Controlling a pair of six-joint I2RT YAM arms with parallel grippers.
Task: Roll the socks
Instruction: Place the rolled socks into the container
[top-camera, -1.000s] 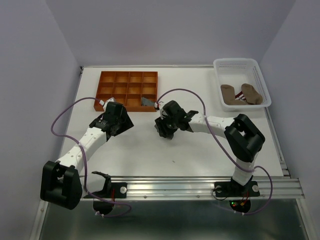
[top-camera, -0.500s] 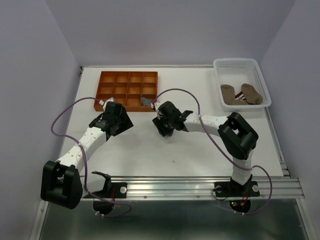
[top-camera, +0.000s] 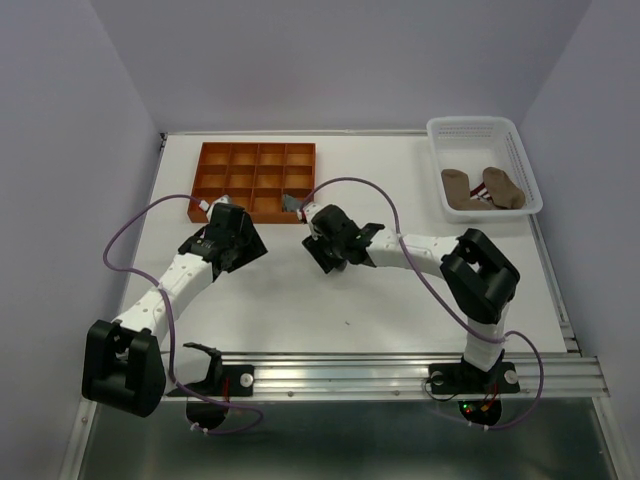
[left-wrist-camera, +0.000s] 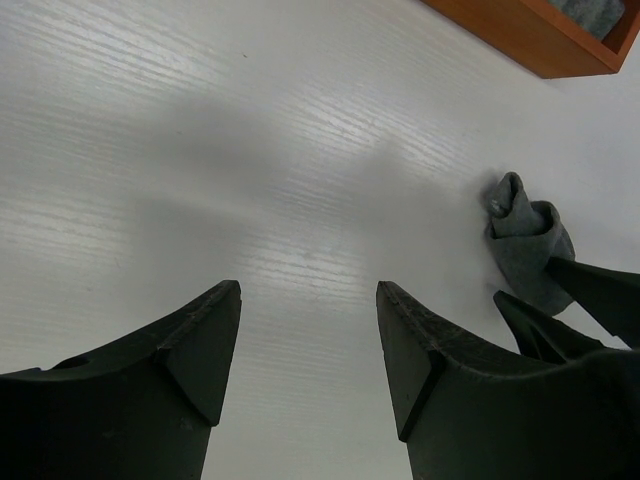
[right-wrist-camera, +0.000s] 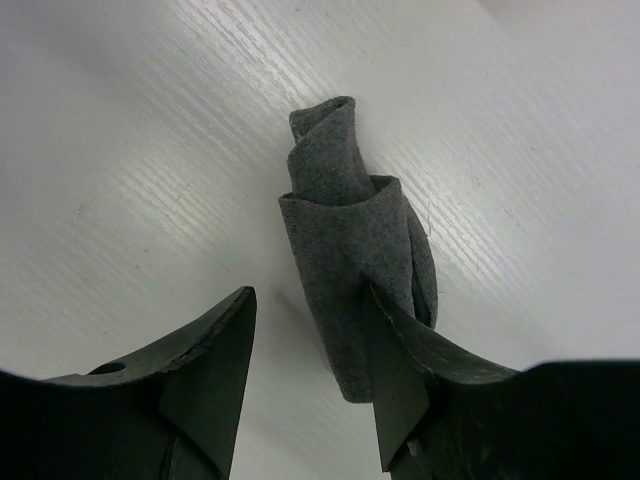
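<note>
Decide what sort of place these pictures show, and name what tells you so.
Probably a robot test bench in a lab: a left arm and right arm bolted to a metal rail at a white table, and props such as a divided orange tray and a basket of socks.

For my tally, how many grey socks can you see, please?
2: a rolled grey sock by the right gripper; a second grey sock in the orange tray's near-right compartment. Others may be hidden.
</note>
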